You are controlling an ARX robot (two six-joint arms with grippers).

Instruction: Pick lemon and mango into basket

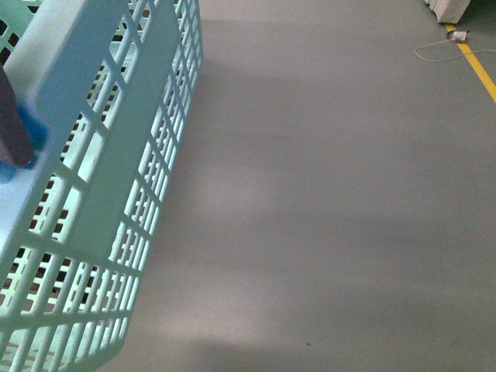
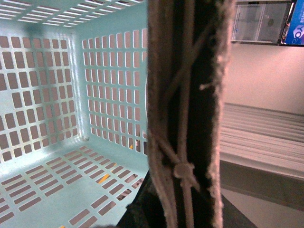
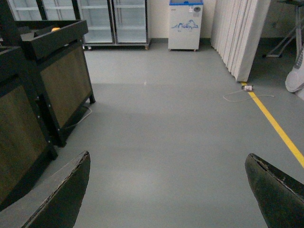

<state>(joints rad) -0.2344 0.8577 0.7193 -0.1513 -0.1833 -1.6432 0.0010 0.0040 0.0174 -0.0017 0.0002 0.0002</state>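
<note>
While the basket (image 1: 85, 93) hangs tilted and very close at the left of my front view, its slotted teal side fills that part of the frame. A dark brown-grey bar (image 1: 14, 124) meets its rim at a blue piece on the left edge. Beside the basket lies bare grey floor (image 1: 325, 217), with a yellow line (image 1: 479, 70) and a loose white cable (image 1: 446, 53) in the far right corner.

On the left wrist feed I look straight into the basket, at its slotted walls and slotted bottom. A dark strip (image 2: 185, 109) with frayed pale edges and a cable tie across it covers the middle of that picture. I cannot tell from it how the left gripper's jaws stand.

On the right wrist feed the right gripper (image 3: 167, 156) is spread wide. Its two dark fingers (image 3: 61, 199) sit at opposite lower corners, with only floor between them. Dark wooden display stands (image 3: 52, 80) stand beside it, and a small yellow-orange spot (image 3: 56, 29) shows on top of the farther one; it is too small for me to say whether it is a lemon. Glass-door fridges (image 3: 114, 21) and a white cabinet (image 3: 185, 26) line the back wall, next to a folded white partition (image 3: 235, 38).
</note>
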